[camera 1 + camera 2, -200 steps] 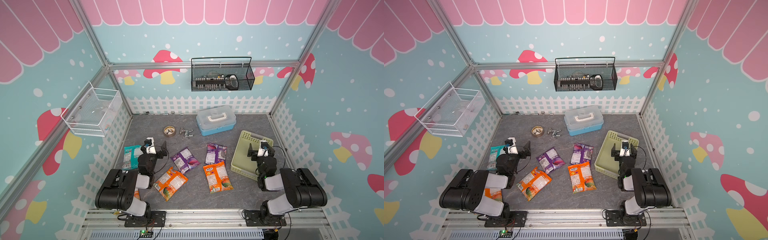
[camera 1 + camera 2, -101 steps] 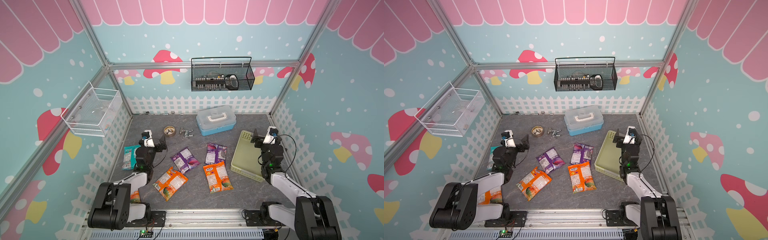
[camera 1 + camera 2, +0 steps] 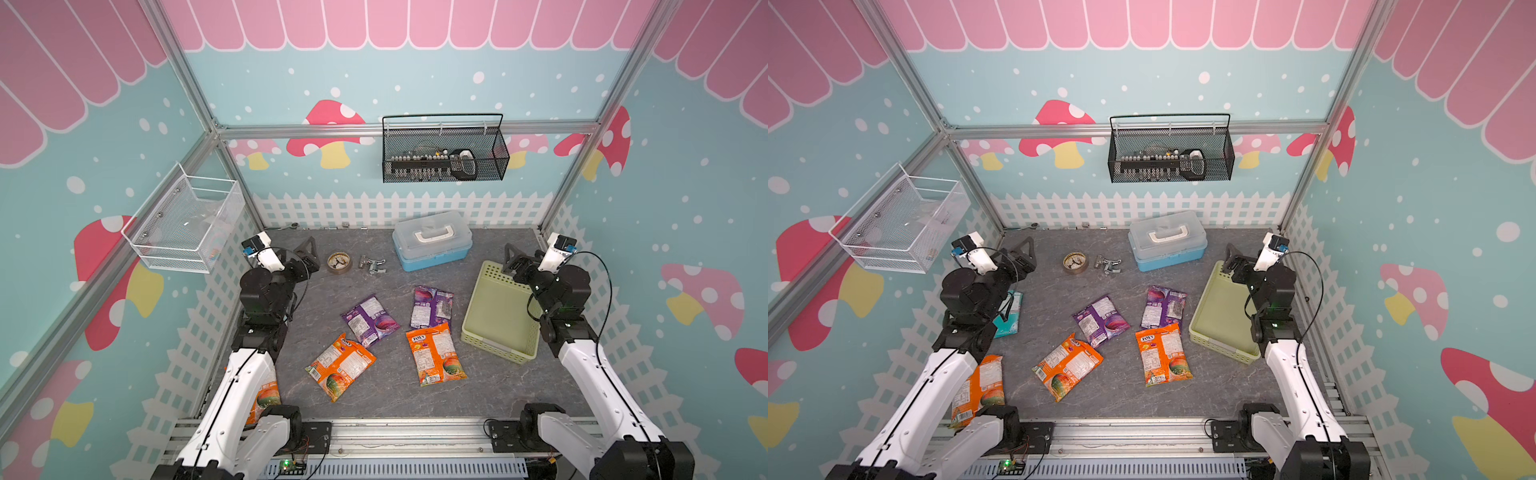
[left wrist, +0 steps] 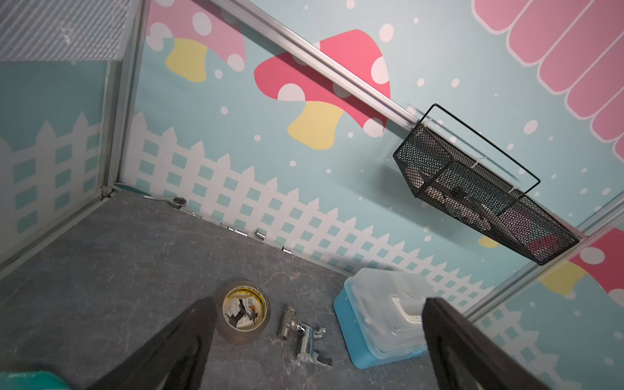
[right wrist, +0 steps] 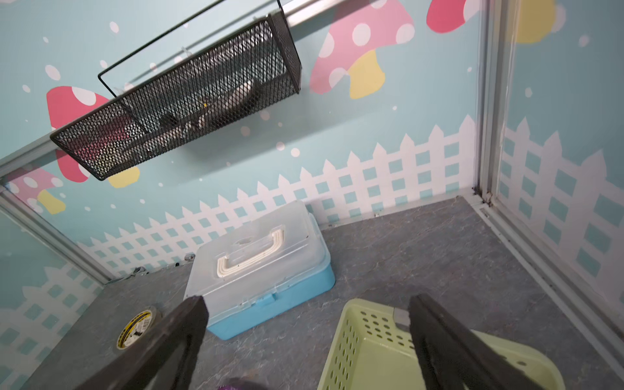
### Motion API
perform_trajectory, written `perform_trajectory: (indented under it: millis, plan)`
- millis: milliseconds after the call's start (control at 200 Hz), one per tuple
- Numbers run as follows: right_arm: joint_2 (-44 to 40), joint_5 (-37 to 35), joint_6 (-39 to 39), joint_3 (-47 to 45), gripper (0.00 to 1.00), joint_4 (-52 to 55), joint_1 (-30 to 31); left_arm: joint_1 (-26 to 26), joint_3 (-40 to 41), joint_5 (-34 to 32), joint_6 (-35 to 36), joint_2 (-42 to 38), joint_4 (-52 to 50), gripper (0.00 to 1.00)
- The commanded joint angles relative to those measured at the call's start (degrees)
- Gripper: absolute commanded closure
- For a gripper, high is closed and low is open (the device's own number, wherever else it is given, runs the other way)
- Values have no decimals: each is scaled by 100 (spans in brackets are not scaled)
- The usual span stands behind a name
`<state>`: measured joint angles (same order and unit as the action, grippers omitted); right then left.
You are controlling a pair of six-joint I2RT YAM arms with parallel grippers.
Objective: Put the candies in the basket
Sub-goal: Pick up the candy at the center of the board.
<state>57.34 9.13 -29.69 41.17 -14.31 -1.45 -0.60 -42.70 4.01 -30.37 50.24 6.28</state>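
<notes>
Hovering empty, left end effector point(image 3: 308, 254) and right end effector point(image 3: 513, 259) both spread wide. Lower your right onto purple bag point(image 3: 430, 307) nearest basket point(image 3: 498, 350); pinch crinkly edge, lift over rim.

Two purple bags point(image 3: 370, 320), three orange bags point(image 3: 340, 365) and one teal bag point(image 3: 1013, 322), apparently partly hidden, lie flat on the counter point(image 3: 374, 403); pale-green basket point(image 3: 494, 353) upright, just beside one purple.

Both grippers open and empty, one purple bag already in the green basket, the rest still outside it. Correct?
Not quite. The basket is empty: both top views show the two purple bags lying outside it, like the rest. The left gripper and right gripper are open and empty, as you said.
</notes>
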Motion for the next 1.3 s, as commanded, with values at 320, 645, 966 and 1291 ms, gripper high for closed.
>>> perform_trajectory:
  millis: [320, 645, 966, 1291]
  plan:
    - [378, 1185, -8, 422, 1, 2072, 655, 425, 63, 3861, -238, -50, -1648, 1]
    - [199, 524, -587, 236, 13, 3379, 2203, -898, 651, 3116, -325, 313, -1630, 1]
    - [146, -467, -1920, -341, 30, 4334, 3917, -2781, 666, 2041, -109, 826, -1648, 1]
    - [-149, -652, -2837, -1285, 44, 4363, 4443, -3030, 745, 1837, -153, 1172, -1663, 1]
